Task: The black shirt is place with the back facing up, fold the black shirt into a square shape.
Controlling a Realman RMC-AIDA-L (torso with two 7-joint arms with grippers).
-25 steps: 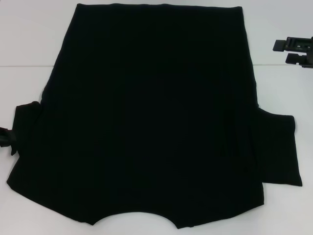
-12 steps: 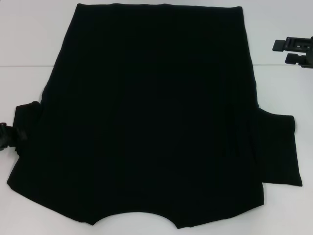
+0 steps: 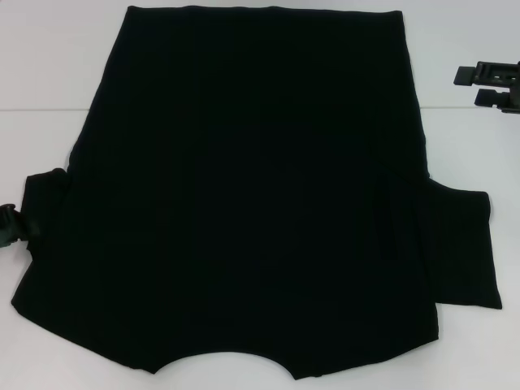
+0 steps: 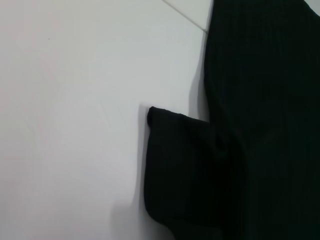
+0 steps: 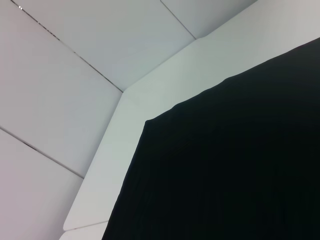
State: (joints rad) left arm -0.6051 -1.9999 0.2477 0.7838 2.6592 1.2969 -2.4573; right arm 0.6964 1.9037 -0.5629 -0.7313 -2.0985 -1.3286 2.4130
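Handling note: the black shirt (image 3: 252, 195) looks limp and light, so you should pinch its left sleeve (image 3: 45, 199) hem. Left end effector (image 3: 10, 226) beside it, right end effector (image 3: 491, 85) parked; left grip nearly closed, right open.

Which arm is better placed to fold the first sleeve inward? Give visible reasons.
Probably left. The left end effector sits at the black shirt's left sleeve, whereas the right end effector hangs off the shirt near the table's far right side.
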